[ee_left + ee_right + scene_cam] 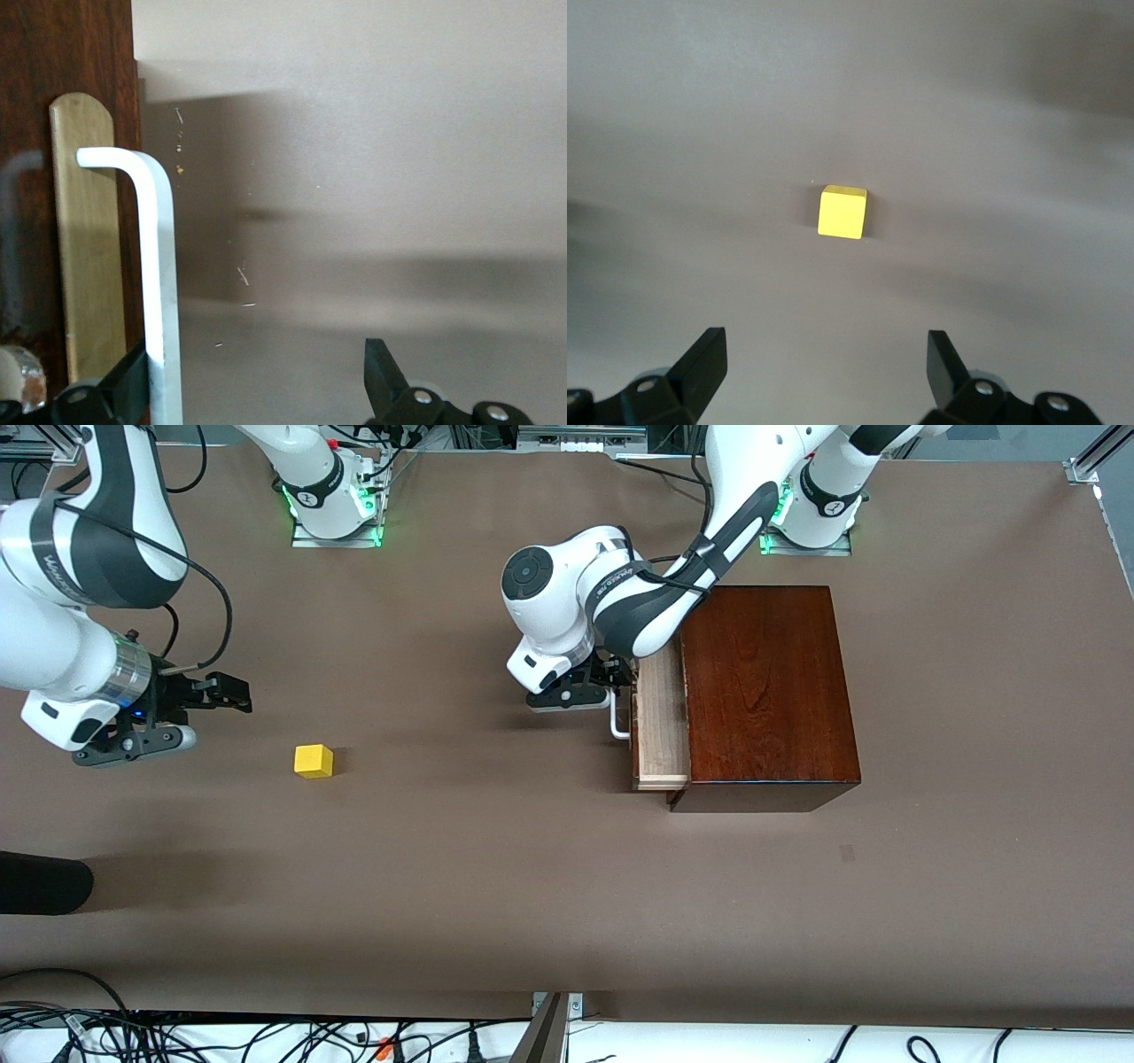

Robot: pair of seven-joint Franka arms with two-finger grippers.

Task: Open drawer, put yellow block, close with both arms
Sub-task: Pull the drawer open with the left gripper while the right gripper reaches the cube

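The dark wooden box [766, 691] stands toward the left arm's end of the table. Its drawer [663, 726] is pulled out a short way and shows pale wood. My left gripper [580, 691] [257, 367] is open at the white handle [617, 722] [159, 266]. One finger [131, 381] sits between the bar and the drawer front, the other stands well clear of it. The yellow block [314, 761] [842, 212] lies on the bare table toward the right arm's end. My right gripper [217, 717] [824, 354] hovers open beside the block, holding nothing.
A black rounded object [44, 881] pokes in at the table's edge near the right arm's end, nearer the front camera. Cables [177, 1036] run along the near edge. Brown tabletop [496, 850] stretches between the block and the box.
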